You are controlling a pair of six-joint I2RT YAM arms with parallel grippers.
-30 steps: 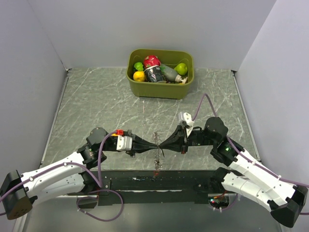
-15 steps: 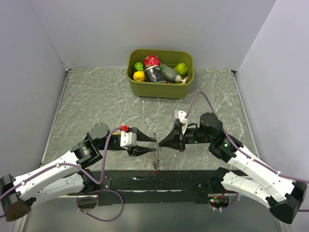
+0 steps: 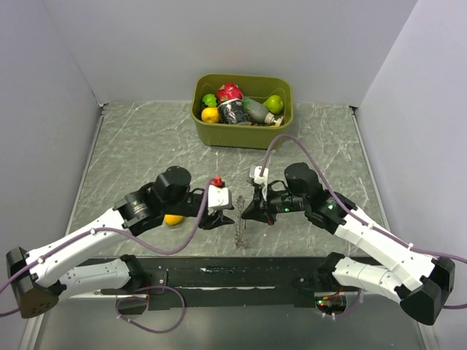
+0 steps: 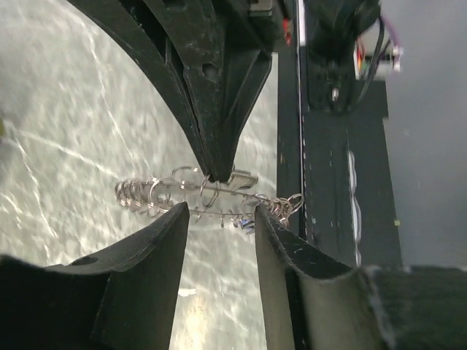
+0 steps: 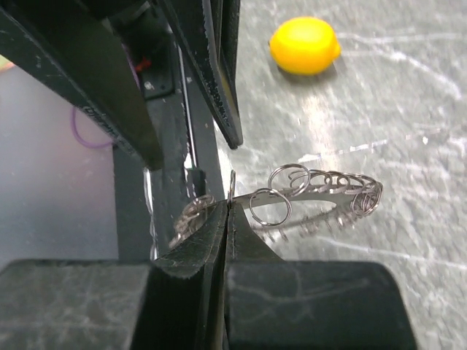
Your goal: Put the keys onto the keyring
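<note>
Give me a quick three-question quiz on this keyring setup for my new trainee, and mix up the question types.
1. True or false: the right claw is shut on the silvery metal keyring with small wire loops.
2. Which claw stands open? A) the left claw B) the right claw C) neither.
3. Fill in: the yellow lemon lies on the marbled grey table on the robot's ___ side.
Key: 1 true; 2 A; 3 left.
</note>
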